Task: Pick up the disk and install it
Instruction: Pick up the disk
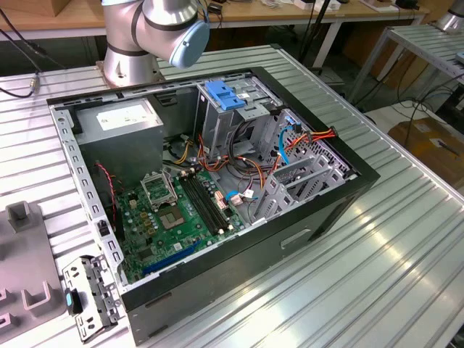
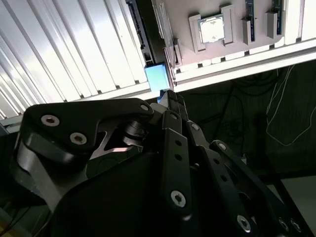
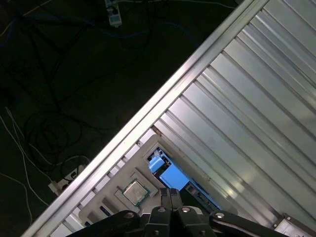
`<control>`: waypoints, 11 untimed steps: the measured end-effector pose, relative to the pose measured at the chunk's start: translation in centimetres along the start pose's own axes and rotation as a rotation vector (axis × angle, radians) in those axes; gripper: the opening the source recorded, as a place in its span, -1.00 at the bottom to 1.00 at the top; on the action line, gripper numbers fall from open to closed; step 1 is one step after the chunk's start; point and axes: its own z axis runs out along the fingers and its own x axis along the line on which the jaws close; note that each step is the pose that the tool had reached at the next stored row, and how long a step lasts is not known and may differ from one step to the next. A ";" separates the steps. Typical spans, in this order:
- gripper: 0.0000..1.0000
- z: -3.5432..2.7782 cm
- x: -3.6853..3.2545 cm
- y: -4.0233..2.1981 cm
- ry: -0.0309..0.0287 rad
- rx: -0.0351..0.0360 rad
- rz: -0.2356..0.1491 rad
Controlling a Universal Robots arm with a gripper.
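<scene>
At the edge of the ribbed metal table [image 3: 247, 113], in both wrist views, the gripper [image 3: 170, 191] points down with its two black fingers pressed together, and no gap shows between them. By the fingertips in the image is the bright blue end of the disk [image 3: 172, 177], but I cannot tell how far below them it sits or if they touch it. In the second wrist view the rest of the disk [image 2: 148, 34] looks like a thin dark strip running away from the blue end, between the table's ribs and a grey tray [image 2: 237, 47]. A small square silver chip [image 2: 212, 28] lies in a pocket of that tray, near the disk. In the exterior view an open computer case [image 1: 217, 279] lies on the table, with green boards and many wires inside, and the arm [image 1: 159, 29] stands behind it.
</scene>
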 end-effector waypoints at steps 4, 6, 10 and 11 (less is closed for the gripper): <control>-0.79 0.00 0.00 0.00 0.0000 0.0000 0.000; -0.79 0.00 0.00 0.00 0.0000 -0.0001 0.000; -0.79 0.01 0.00 0.00 0.0011 -0.0005 -0.028; -0.79 0.00 0.00 0.00 0.0020 -0.0008 -0.045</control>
